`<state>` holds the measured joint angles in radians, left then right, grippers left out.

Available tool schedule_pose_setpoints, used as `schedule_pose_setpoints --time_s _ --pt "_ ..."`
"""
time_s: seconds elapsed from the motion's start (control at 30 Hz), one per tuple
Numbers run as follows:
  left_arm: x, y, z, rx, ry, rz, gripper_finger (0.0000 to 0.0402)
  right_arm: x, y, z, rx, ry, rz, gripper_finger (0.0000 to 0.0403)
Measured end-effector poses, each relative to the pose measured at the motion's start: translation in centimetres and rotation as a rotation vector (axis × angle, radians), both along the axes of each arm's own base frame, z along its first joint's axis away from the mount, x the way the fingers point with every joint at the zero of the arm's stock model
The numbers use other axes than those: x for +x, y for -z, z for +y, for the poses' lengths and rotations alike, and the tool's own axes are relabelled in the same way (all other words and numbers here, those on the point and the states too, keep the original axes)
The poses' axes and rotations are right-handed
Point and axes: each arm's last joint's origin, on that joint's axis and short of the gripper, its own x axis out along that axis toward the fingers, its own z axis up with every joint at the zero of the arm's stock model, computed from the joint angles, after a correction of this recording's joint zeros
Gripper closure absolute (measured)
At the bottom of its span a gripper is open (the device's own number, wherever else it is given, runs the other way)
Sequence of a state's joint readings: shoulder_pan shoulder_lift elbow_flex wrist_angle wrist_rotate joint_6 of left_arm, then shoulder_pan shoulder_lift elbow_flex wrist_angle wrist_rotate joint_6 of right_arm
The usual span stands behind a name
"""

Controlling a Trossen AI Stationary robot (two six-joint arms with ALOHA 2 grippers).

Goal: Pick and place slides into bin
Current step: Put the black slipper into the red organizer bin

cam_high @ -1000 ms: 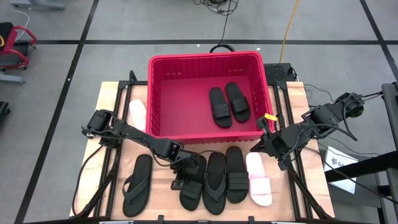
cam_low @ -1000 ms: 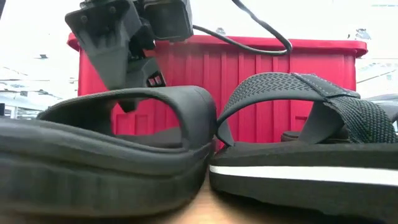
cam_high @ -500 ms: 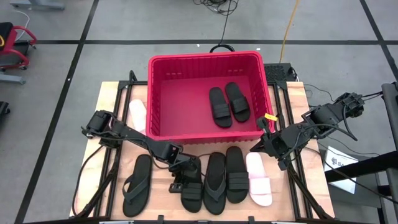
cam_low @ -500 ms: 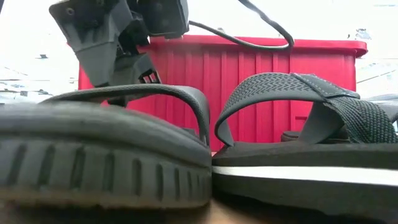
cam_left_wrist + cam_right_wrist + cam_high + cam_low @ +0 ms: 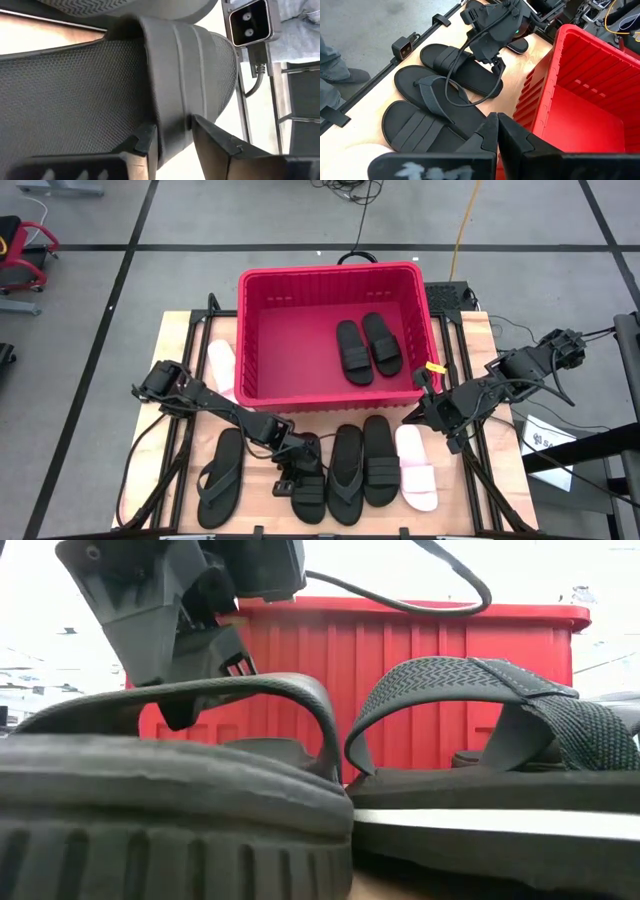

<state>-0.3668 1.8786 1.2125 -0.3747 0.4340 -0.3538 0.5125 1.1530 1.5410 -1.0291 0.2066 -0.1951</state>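
Front row: five sandals lie side by side along the near edge of the table — a thong flip-flop furthest left, then the black slide being worked, another flip-flop, a ribbed slide, and a pale pink slide.
Left gripper: the left gripper is down on the black slide, its fingers set either side of the wide strap; they look snug on it, though the sole appears to rest on the table.
Step in hand: I'd say taking hold of this slide, lift not yet begun.
Next move: likely a firm pinch on the strap, then a lift high enough to carry over the basket wall.
Right gripper: the right gripper hangs shut and empty by the basket's right front corner, waiting.
Red bin: the bin sits just behind the row, already holding two black slides.
Far left: one more pale slide lies beside the bin's left wall.
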Motion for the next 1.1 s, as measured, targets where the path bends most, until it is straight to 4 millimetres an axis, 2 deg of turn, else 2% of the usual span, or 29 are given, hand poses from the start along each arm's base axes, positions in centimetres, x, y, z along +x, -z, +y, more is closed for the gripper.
schedule_pose_setpoints --time_s 0.23,0.67,0.83,1.1 --pt "0.1 -0.1 -0.1 -0.023 -0.019 0.006 0.0390 0.0 0.0 0.0 0.000 0.000 0.000 0.0403" --pt "-0.1 -1.1 -0.1 -0.087 -0.054 0.041 0.0398 0.0 0.0 0.0 0.000 0.000 0.000 0.0403" --pt "-0.9 -3.0 0.2 -0.100 -0.071 0.039 0.0399 0.0 0.0 0.0 0.000 0.001 0.000 0.0403" --pt "-3.4 -8.6 1.2 -0.159 -0.140 -0.018 0.0400 0.0 0.0 0.0 0.000 0.001 0.000 0.0403"
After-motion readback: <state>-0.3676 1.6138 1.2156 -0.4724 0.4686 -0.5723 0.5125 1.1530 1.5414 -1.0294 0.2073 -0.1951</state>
